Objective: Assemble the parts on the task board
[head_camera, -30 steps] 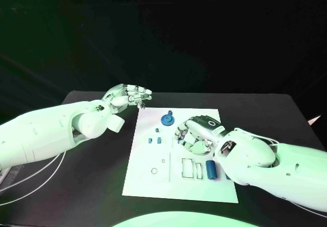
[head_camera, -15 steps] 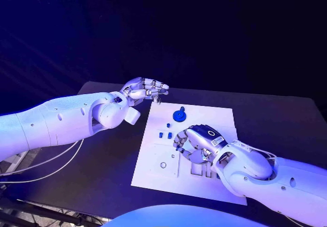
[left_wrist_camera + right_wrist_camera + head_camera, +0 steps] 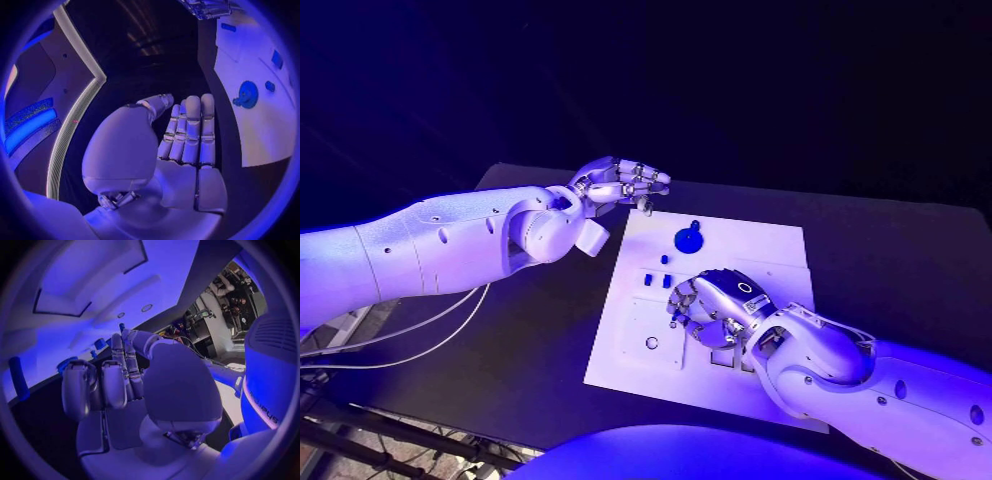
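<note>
Table (image 3: pixel 906 250), black, carrying everything below.

Task board (image 3: pixel 762 245), a white plate lying flat in the middle of the table, with rectangular recesses and a small ring-shaped hole (image 3: pixel 652 342) near its left edge. In the left wrist view the board (image 3: pixel 259 135) appears as a pale slab beside the left hand's fingers.

Left arm, white, coming in from the picture's left edge and ending at the board's far left corner.

Right arm, white, coming in from the lower right and lying across the board's near right part.

Right hand (image 3: pixel 714 307), silver, back upward, over the middle of the board above the recesses. Fingers are curled downward toward the plate; a small blue part is pinched at their tips. The right wrist view shows the hand (image 3: pixel 119 385) with fingers (image 3: pixel 80 385) bent in toward the palm, the board's surface just beyond them.

Left hand (image 3: pixel 620 183), silver, just off the board's far left corner, above the table. Fingers are held out nearly straight, close together. The left wrist view shows the same hand (image 3: pixel 187 135) with fingers side by side and only slightly bent, nothing visible in the palm.

Round blue part (image 3: pixel 687 239), gear-like in the left wrist view (image 3: pixel 247 94), on the board's far half, apart from both hands.

Small blue parts (image 3: pixel 656 281), a short row on the board, just left of the right hand.

Long blue part (image 3: pixel 17 377), beside the right hand in the right wrist view.
</note>
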